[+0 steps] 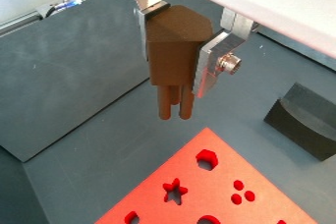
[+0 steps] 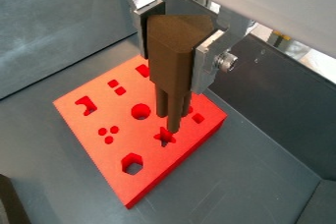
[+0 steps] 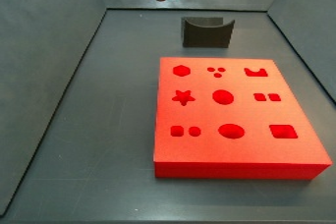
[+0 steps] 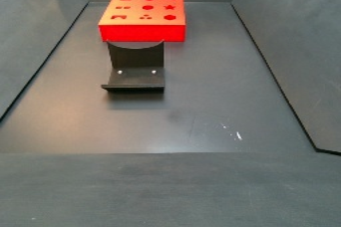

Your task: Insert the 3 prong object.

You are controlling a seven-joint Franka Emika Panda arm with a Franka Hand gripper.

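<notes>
The dark grey floor (image 3: 92,140) of the walled bin carries two things. The red board (image 3: 237,120) lies flat on it, right of centre in a side view, its top cut with shaped holes. The fixture (image 3: 206,31) stands on the floor just beyond the board, near the top of that frame. In a side view, the fixture (image 4: 135,75) sits below the board (image 4: 143,22), left of centre. The gripper (image 1: 184,46) hangs above the floor, holding the brown peg (image 1: 175,56).

The 3 prong object (image 1: 174,56) is plain brown, clamped in the gripper (image 1: 180,43) between silver fingers (image 1: 213,59). The board (image 3: 237,120) is bright red, dotted with darker cut-out shapes. The notched block (image 3: 206,31) is dark grey; the floor (image 4: 200,112) is matte grey.
</notes>
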